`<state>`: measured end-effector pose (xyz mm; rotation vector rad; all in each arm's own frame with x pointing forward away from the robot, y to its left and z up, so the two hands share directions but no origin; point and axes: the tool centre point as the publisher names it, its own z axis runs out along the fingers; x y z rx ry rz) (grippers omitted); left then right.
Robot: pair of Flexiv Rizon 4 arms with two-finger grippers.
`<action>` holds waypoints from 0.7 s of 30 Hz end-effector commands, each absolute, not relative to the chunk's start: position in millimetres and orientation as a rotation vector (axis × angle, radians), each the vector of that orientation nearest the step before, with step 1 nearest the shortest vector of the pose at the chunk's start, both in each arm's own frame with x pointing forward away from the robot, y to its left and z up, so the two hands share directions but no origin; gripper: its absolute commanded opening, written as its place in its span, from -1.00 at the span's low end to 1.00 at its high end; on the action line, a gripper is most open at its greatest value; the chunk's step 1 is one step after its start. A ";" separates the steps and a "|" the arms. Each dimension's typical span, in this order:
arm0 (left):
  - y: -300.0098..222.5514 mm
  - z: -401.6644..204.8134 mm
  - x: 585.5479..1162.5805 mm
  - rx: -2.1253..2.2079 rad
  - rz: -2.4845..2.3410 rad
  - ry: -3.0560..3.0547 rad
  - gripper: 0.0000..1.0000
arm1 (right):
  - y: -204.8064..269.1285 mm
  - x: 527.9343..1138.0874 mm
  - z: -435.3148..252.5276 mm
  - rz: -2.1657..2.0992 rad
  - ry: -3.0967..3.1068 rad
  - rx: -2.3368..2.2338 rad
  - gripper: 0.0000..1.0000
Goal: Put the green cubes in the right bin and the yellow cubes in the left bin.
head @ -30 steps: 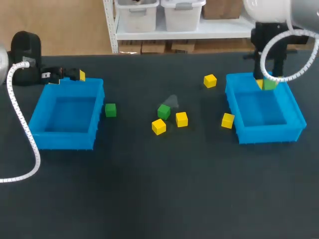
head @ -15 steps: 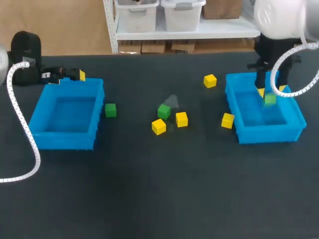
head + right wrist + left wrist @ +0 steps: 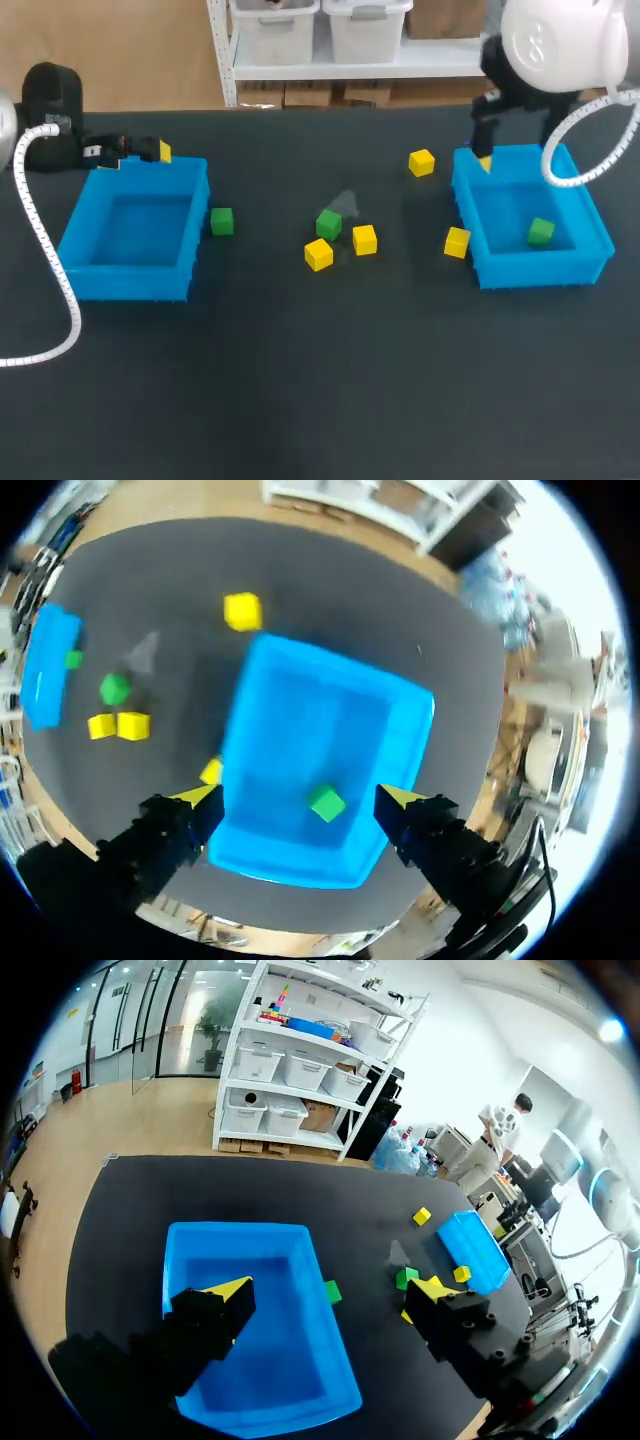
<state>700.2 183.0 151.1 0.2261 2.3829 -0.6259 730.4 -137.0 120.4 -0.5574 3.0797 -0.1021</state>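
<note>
Head view: the dark table (image 3: 320, 400) carries everything. My right arm (image 3: 555, 45), white and bulky, comes in at about 1 o'clock. The left bin (image 3: 130, 282) sits at 9 o'clock and the right bin (image 3: 540, 272) at 3 o'clock, both blue and upright.

The right gripper (image 3: 515, 150) hangs above the right bin's far edge, toward its 11 o'clock corner. The right wrist view shows its fingers spread wide, pinching nothing, with the bin below them. The left gripper (image 3: 140, 150) is at the left bin's 11 o'clock corner. The left wrist view shows its fingers spread apart as well, with the left bin beneath.

The binned green cube (image 3: 541, 231) lies inside the right bin, toward its 6 o'clock wall. The side green cube (image 3: 221, 221) rests on the table just beside the left bin's 3 o'clock wall. The central green cube (image 3: 328, 224) is near the table's middle, with the first yellow cube (image 3: 364, 239) at its 4 o'clock and the second yellow cube (image 3: 318, 254) at its 7 o'clock, both close. The third yellow cube (image 3: 457, 242) lies against or just beside the right bin's 9 o'clock wall. The fourth yellow cube (image 3: 421, 162) lies off that bin's 10 o'clock corner.
</note>
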 end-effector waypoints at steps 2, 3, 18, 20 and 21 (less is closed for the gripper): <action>184.3 149.9 699.9 0.230 -0.634 2.376 1.00 | -104.0 725.3 141.2 0.040 2.556 -0.674 1.00; 184.3 149.9 699.9 0.230 -0.634 2.376 1.00 | -96.1 726.8 143.3 0.046 2.538 -0.725 1.00; 184.3 149.9 699.9 0.230 -0.634 2.376 1.00 | -2.9 741.1 139.7 0.164 2.354 -1.138 1.00; 184.3 149.9 699.9 0.230 -0.634 2.376 1.00 | 7.7 740.3 133.6 0.167 2.345 -1.173 1.00; 184.3 149.9 699.9 0.230 -0.634 2.376 1.00 | 12.3 740.0 130.7 0.182 2.345 -1.182 1.00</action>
